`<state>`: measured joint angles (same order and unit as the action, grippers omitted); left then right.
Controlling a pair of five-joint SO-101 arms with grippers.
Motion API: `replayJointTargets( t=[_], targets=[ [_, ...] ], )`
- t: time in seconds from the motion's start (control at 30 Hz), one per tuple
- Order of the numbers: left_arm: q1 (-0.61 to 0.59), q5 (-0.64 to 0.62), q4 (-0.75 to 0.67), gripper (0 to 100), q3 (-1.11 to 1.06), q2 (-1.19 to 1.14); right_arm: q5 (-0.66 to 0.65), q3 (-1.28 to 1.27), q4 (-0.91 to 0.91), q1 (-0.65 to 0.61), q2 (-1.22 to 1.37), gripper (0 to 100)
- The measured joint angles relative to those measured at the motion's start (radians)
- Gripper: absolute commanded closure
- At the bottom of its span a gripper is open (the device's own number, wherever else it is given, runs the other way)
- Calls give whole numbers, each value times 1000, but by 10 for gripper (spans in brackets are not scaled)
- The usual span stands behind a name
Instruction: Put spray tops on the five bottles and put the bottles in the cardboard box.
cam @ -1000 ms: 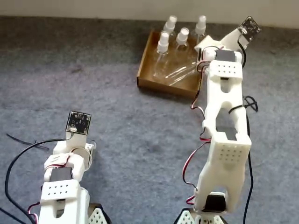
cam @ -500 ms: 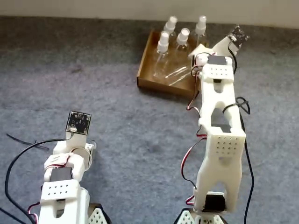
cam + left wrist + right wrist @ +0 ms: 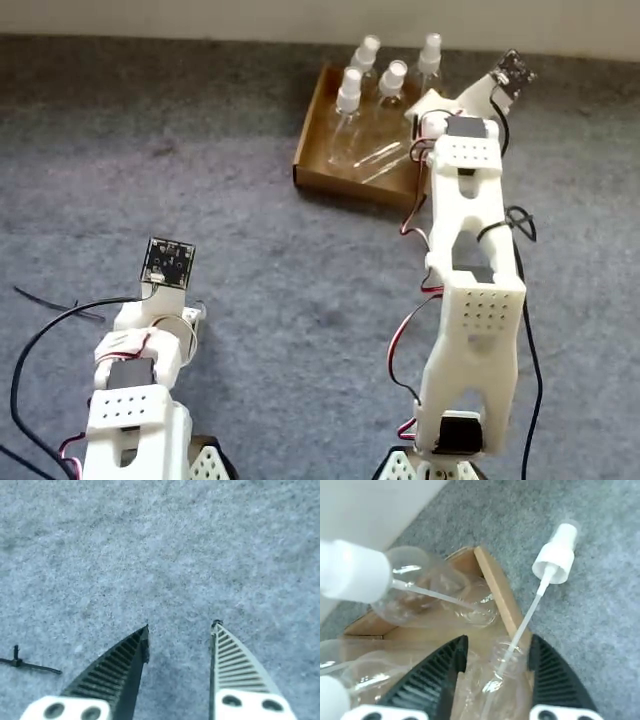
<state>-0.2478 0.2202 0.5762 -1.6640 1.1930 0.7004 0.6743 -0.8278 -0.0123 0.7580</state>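
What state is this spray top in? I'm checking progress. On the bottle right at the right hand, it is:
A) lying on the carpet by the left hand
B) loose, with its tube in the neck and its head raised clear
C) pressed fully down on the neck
B: in the right wrist view the spray top has its thin tube running down into the open neck of the bottle at the right hand, and its white head sits well above the neck, not seated.

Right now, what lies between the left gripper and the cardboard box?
Only bare grey carpet, as the high view shows. The left gripper hangs open above it, and the cardboard box stands apart.
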Motion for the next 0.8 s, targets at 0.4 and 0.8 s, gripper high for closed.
replayJointTargets(
  t=[0.4, 0.8],
  targets=[
    [0, 0, 0, 811, 0, 0, 0, 0, 0, 2, 0, 878],
    [0, 0, 0, 811, 0, 0, -29, 6, 0, 21, 0, 879]
  ],
)
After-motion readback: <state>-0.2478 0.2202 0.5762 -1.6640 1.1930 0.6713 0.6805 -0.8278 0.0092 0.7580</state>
